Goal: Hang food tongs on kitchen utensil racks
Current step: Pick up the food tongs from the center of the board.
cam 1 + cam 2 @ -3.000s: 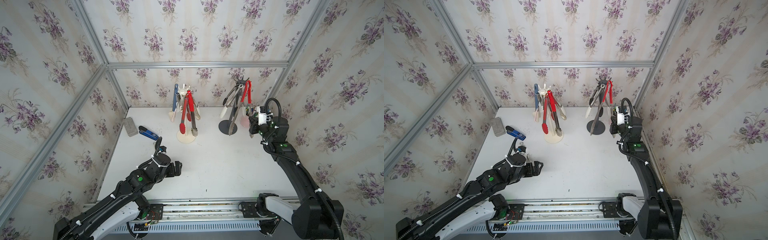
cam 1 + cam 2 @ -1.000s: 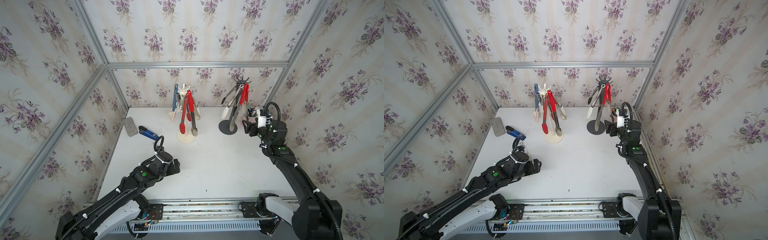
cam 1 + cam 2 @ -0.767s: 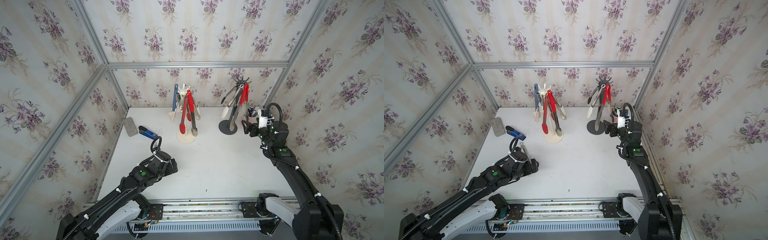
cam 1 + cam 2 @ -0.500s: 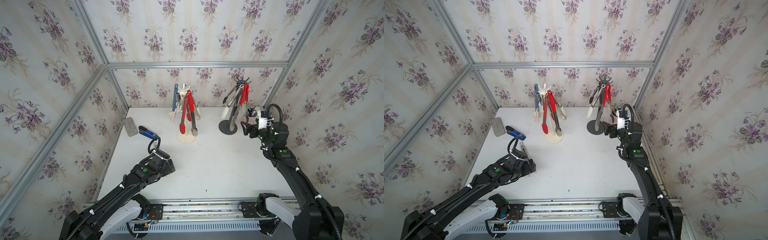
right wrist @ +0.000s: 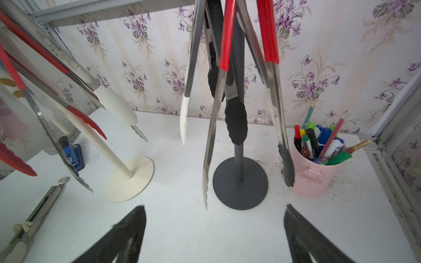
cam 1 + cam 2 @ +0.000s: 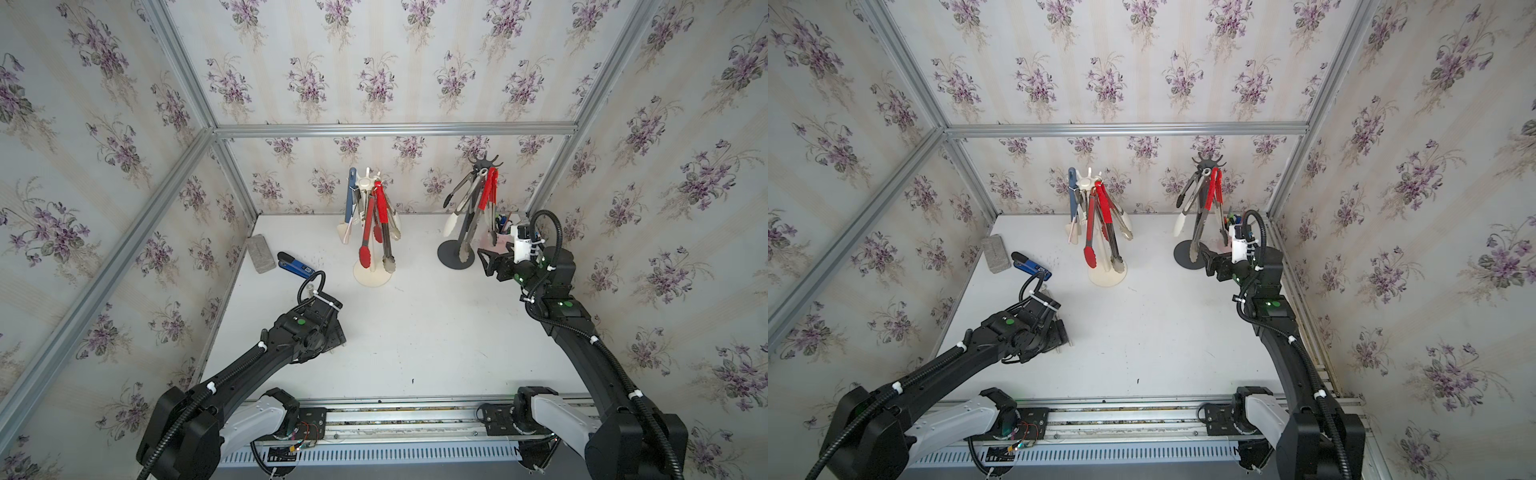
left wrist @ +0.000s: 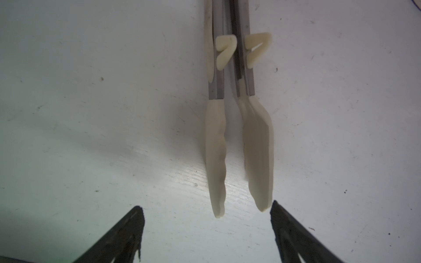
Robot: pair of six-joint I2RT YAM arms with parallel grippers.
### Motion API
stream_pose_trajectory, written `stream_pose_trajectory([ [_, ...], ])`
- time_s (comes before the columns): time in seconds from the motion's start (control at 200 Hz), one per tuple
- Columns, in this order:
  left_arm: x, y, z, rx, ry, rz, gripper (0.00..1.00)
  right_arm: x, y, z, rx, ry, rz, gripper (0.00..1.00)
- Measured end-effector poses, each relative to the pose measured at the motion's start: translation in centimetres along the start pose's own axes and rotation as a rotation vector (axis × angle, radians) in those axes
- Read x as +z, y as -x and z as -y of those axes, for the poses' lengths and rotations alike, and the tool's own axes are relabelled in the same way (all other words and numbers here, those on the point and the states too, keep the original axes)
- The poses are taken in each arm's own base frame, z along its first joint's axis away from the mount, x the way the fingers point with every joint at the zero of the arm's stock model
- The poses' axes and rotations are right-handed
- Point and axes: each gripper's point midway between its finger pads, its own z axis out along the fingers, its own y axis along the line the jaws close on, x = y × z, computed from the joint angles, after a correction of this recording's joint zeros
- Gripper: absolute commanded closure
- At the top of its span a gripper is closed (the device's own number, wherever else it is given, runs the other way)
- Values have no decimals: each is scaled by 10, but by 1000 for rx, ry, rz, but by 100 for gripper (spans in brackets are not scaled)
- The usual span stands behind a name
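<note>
Floral wallpaper closes in a white desk [image 6: 415,353] on three sides. Nearest, the left hand [image 7: 206,206] points down at the desk with its fingers spread wide and nothing clamped. A pair of cream-tipped steel tongs [image 7: 215,148] lies flat just ahead of it, the two silicone tips between the lines of its fingertips. One tip is so near a finger that I cannot tell whether they touch. The arms of the tongs run away from the hand, close together.

Farther on, the right hand [image 5: 214,207] is released and empty. It is held well above the desk and faces a dark grey rack with a round base [image 5: 250,189] just in front of it. Red-handled steel tongs [image 5: 270,34], black-tipped tongs [image 5: 235,123] and white-tipped tongs [image 5: 183,118] hang from this rack.

To this hand's left stands a cream rack on a round foot [image 5: 127,186], carrying red-tipped tongs [image 6: 365,257], blue-grey tongs [image 6: 350,199] and others. Beyond the left hand lie a blue-and-black stapler [image 6: 293,266] and a grey block [image 6: 261,253]. A pink cup of pens [image 5: 316,175] stands far off, right of the dark rack.
</note>
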Motion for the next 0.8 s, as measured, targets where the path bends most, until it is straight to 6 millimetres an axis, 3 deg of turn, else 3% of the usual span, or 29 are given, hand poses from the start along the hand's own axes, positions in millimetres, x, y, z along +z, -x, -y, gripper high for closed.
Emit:
stream_pose_trajectory([
  [0.19, 7, 0, -3, 15, 36, -25, 33, 0, -5, -3, 14, 16, -9, 7],
  [0.41, 16, 1, -6, 23, 70, -49, 44, 0, -9, -5, 24, 29, -16, 6],
  [0.535, 24, 2, -7, 31, 82, -66, 58, -1, -10, -7, 24, 36, -17, 6],
  [0.799, 33, 1, -4, 50, 83, -91, 73, -4, -9, -10, 21, 47, -10, 6],
])
